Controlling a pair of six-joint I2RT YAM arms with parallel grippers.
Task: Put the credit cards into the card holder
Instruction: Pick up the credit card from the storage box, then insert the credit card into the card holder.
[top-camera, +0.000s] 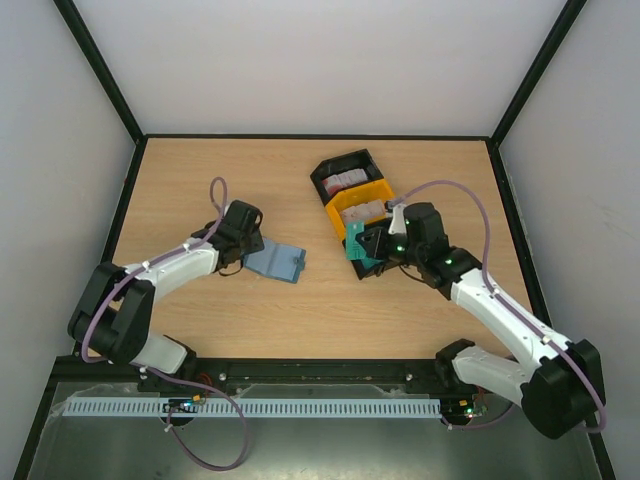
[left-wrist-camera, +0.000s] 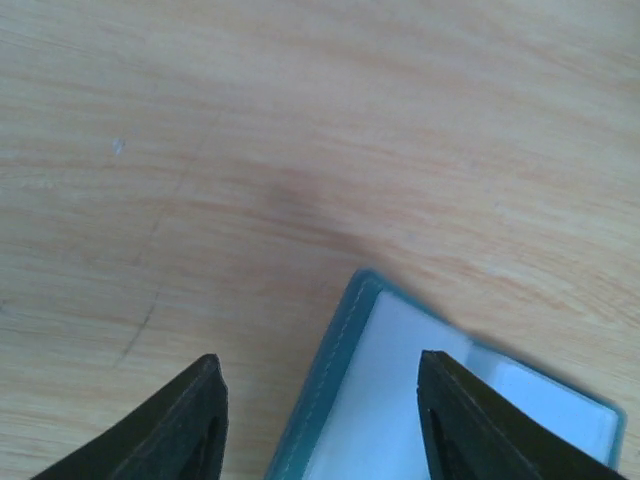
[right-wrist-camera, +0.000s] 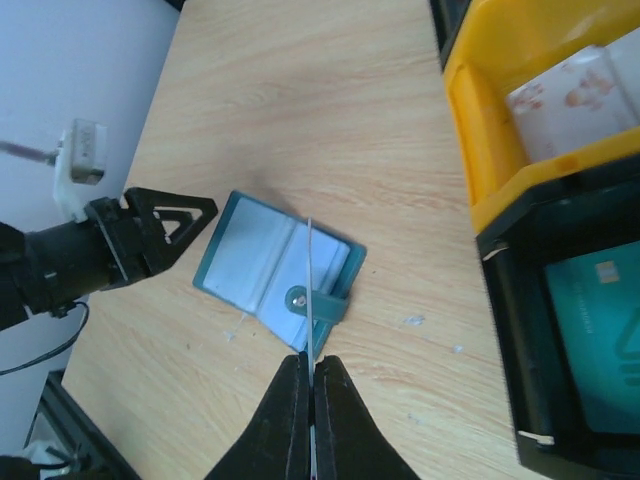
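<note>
The card holder (top-camera: 280, 263) lies open on the table, teal with pale grey pockets (right-wrist-camera: 262, 262). My left gripper (top-camera: 250, 247) is at its left end, jaws open. In the left wrist view the gripper (left-wrist-camera: 320, 385) straddles the card holder's (left-wrist-camera: 390, 400) teal edge, the right finger over the pale pocket. My right gripper (right-wrist-camera: 311, 360) is shut on a thin credit card (right-wrist-camera: 311, 285), seen edge-on above the card holder's clasp side. From above, that teal card (top-camera: 353, 246) hangs in the right gripper (top-camera: 362, 246) beside the bins.
A yellow bin (top-camera: 352, 207) with red-and-white cards (right-wrist-camera: 570, 95) and two black bins (top-camera: 330, 170) stand right of centre. The nearest black bin (right-wrist-camera: 505, 330) holds a teal card (right-wrist-camera: 590, 345). The left gripper's fingers (right-wrist-camera: 165, 215) show in the right wrist view.
</note>
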